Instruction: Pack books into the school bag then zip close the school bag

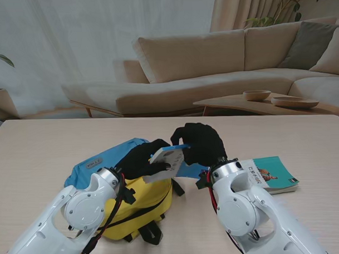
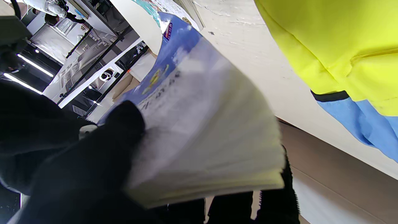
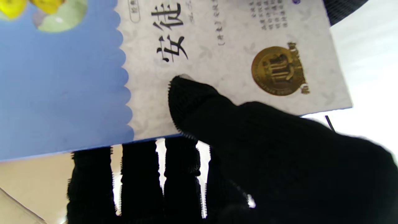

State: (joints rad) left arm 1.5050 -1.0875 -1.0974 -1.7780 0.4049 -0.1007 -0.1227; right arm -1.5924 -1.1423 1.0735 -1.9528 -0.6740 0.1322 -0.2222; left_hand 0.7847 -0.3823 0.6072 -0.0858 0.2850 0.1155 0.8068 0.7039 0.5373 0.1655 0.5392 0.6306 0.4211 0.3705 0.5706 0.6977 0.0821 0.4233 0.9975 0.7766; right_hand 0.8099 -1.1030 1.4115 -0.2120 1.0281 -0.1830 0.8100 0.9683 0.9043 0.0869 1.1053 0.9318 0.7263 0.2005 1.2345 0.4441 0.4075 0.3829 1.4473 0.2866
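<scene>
Wood table (image 1: 42,154), sofa behind. L hand (image 1: 141,159) + R hand (image 1: 199,144) both grasping blue/white book (image 1: 169,159) over yellow/blue school bag (image 1: 139,197); teal book (image 1: 271,174) lies to the right.

Book cover (image 3: 230,56), pale grey and blue: large black Chinese characters "安徒", with smaller print beside them too small to read; a gold medal seal (image 3: 277,70) carries illegible marks. Other lettering elsewhere is unreadable.

right hand (image 3: 248,161) | thumb pressing book (image 3: 217,62) cover (blue-and-white)
</scene>
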